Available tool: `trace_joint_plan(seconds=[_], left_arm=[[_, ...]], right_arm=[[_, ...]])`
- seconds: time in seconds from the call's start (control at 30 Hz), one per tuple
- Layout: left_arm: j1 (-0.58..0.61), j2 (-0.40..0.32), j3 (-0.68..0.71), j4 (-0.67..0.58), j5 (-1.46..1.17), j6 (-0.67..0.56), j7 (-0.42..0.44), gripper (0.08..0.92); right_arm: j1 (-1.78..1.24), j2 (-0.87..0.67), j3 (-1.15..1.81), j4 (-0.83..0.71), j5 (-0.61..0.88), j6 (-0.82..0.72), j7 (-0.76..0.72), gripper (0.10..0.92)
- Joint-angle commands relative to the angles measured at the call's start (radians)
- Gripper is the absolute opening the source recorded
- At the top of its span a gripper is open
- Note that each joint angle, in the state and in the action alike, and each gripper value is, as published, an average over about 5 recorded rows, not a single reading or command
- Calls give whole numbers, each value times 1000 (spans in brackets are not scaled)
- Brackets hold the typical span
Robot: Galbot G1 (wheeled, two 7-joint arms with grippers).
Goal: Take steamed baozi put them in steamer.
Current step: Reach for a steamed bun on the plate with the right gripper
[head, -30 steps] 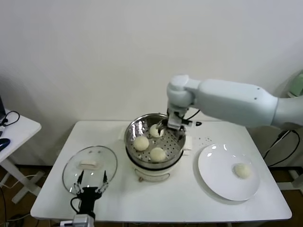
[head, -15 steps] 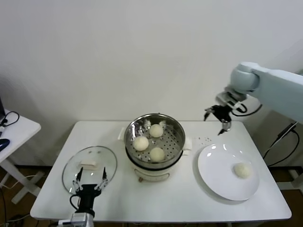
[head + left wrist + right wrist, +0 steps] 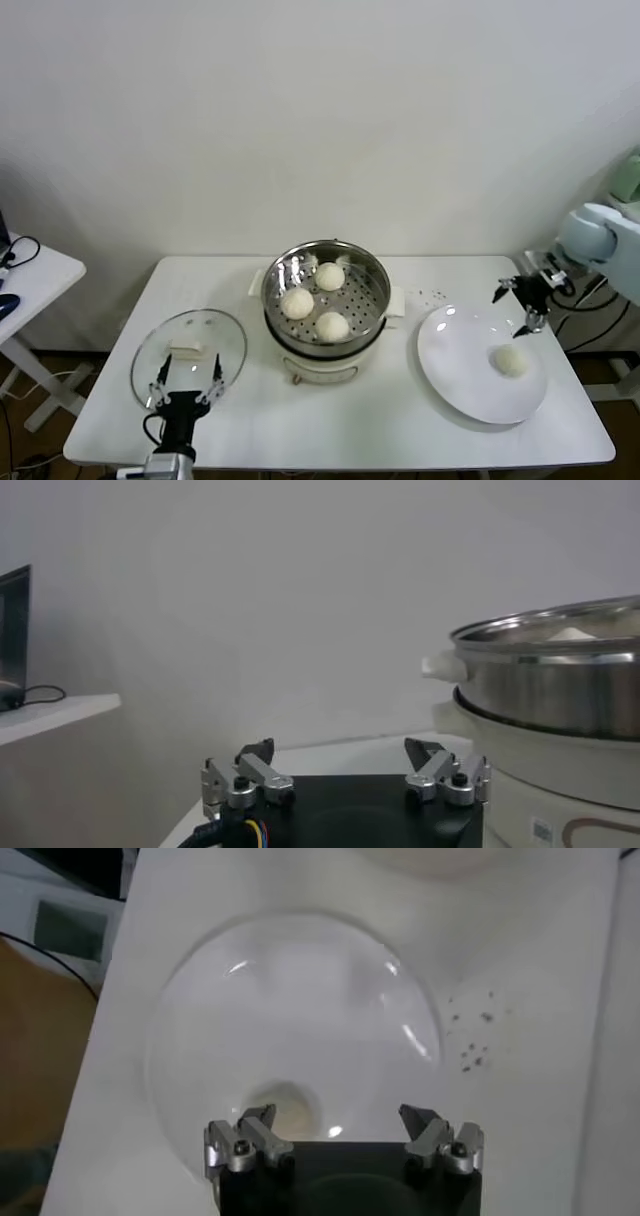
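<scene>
Wide-spread jaws mark the right gripper [image 3: 521,305], empty at the right edge of the frame above the white plate [image 3: 455,370]. At centre, the steamer [image 3: 372,285] holds three steamed baozi [image 3: 297,302]; a fourth baozi [image 3: 511,360] lies on the plate. Lower left, the left gripper [image 3: 185,378] also gapes beside the glass lid [image 3: 190,345].

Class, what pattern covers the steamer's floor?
Rows of small round holes across the shiny steamer floor, best seen in the head view.

Bare lab, white table [image 3: 400,420], plain wall [image 3: 300,120]
</scene>
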Motion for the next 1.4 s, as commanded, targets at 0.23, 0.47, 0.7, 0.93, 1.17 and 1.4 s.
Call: trace_joint_plan(seconds=[0.23,0.47,0.7,0.93,1.17,1.4], left_arm=[[3,-7,1,7,6,1,-1,823],[2,-8,-1,17,6,-2,-2,823],[-2,-10,-1,24,6,-1,-3,823],[-7,-13,0,28,7,0,-3,823],[-8,-15,0,31,8,0,-5,823],[-8,-16,1,33,9,-1,-5,823]], right_arm=[[-292,-5,193,-88,-127,-9,57,823],[-295,32,198,-130,-151,0,68,823],[-299,59,195,-146,-167,7,70,823],[-297,82,195,-165,-184,10,68,823],[-298,88,194,-166,-185,9,65,813],[-301,87,195,-162,-182,8,64,744]])
